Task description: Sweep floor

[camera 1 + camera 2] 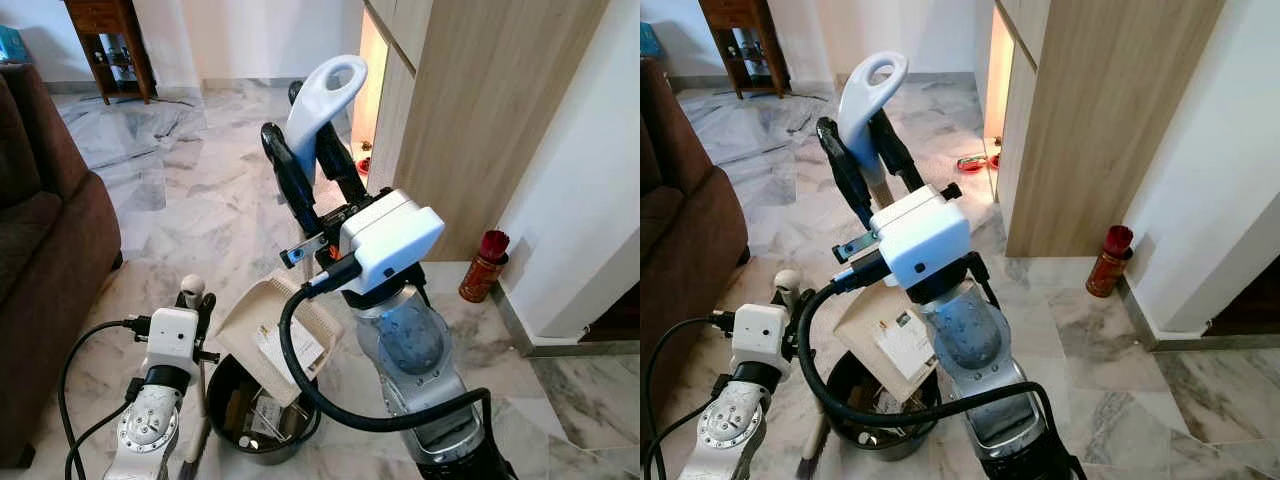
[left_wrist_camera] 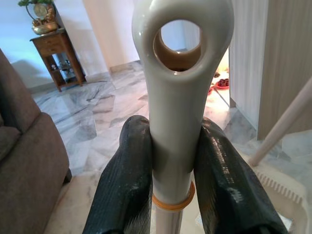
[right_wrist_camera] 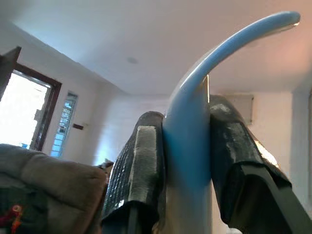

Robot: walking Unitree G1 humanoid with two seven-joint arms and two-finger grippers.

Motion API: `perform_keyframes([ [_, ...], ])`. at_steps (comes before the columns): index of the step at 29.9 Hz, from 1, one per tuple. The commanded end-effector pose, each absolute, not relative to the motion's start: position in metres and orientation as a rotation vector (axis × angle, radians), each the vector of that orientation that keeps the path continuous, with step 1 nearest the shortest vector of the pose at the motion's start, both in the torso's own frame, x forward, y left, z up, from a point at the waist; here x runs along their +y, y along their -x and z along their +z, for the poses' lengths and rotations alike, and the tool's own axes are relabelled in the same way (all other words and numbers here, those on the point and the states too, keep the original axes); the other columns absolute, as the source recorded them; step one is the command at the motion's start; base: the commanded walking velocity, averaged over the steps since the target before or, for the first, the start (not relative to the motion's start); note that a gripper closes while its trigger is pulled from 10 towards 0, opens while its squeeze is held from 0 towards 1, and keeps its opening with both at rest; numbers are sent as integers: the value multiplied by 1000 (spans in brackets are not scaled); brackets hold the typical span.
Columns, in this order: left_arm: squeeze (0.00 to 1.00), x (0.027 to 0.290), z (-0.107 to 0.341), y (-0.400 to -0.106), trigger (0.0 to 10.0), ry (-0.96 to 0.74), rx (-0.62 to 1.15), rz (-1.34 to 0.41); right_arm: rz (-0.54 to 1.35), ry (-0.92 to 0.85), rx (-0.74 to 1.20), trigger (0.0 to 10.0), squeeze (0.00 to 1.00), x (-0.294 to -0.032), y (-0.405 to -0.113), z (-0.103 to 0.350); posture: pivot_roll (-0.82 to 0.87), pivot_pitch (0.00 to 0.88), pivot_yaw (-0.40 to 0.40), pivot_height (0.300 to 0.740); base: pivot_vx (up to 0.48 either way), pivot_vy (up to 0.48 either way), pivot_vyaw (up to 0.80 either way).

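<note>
My right gripper (image 1: 312, 165) is raised at mid-frame and shut on the pale looped handle (image 1: 333, 88) of a long-handled dustpan. Its beige pan (image 1: 262, 318) hangs tilted over a dark round bin (image 1: 232, 405) with scraps inside. In the right wrist view the handle (image 3: 190, 131) sits clamped between both black fingers (image 3: 139, 170). My left gripper (image 1: 195, 305) is low at the left, shut on the broom handle's white top (image 1: 191, 288). The left wrist view shows this holed top (image 2: 180, 97) with an orange ring, squeezed between the fingers (image 2: 124, 185).
A brown sofa (image 1: 40, 250) fills the left side. A tall wooden cabinet (image 1: 480, 120) stands at the right, with a red canister (image 1: 483, 265) on the marble floor beside it. A wooden side table (image 1: 110, 45) is far back left. Open floor (image 1: 190, 180) lies ahead.
</note>
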State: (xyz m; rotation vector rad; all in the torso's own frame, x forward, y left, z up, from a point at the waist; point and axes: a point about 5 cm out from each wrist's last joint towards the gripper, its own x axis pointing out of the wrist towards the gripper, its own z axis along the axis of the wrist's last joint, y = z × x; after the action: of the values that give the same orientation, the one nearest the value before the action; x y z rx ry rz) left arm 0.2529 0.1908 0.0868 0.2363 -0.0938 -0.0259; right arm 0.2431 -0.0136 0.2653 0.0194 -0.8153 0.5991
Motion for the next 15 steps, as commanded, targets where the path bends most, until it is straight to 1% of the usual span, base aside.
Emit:
perform_keyframes([
  [1, 0, 189, 95, -257, 10000, -243, -144, -25, 611, -93, -864, 10000, 0, -14, -235, 277, 28, 0, -3, 740, 0, 0, 0],
  [12, 0, 188, 94, -257, 10000, -238, -145, -22, 607, 23, -921, 10000, 0, -15, -234, 277, 31, 0, -12, 740, 0, 0, 0],
  [15, 0, 188, 94, -257, 10000, -238, -144, -23, 612, 29, -916, 10000, 0, -14, -234, 276, 30, 0, -12, 740, 0, 0, 0],
])
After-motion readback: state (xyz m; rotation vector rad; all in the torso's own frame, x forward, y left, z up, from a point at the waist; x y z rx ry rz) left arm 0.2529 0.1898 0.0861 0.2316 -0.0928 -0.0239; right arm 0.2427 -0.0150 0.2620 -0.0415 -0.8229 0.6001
